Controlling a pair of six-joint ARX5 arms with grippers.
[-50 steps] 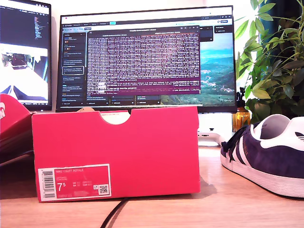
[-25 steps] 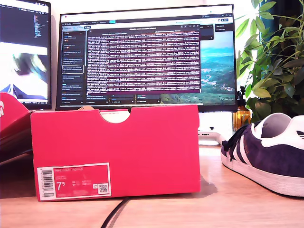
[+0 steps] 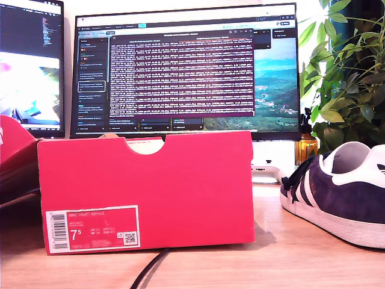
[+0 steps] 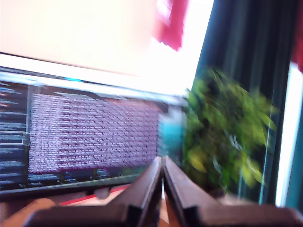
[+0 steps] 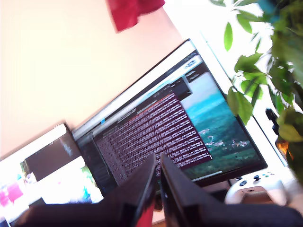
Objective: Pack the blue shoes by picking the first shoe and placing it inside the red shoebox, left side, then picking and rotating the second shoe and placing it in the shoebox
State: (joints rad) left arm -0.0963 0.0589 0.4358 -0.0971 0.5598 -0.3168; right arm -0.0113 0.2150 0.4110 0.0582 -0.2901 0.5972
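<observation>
Red shoebox (image 3: 147, 189) standing on the surface (image 3: 271, 265), blue shoe (image 3: 337, 195) at the exterior view's right, my first tool (image 4: 163, 177) and my second tool (image 5: 158, 177) both pressed together, pinching nothing

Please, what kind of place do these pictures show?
Probably a home or office desk, not a factory. A large monitor full of terminal text stands on a wooden desktop, with a leafy houseplant beside it and a white game controller under the screen.
</observation>
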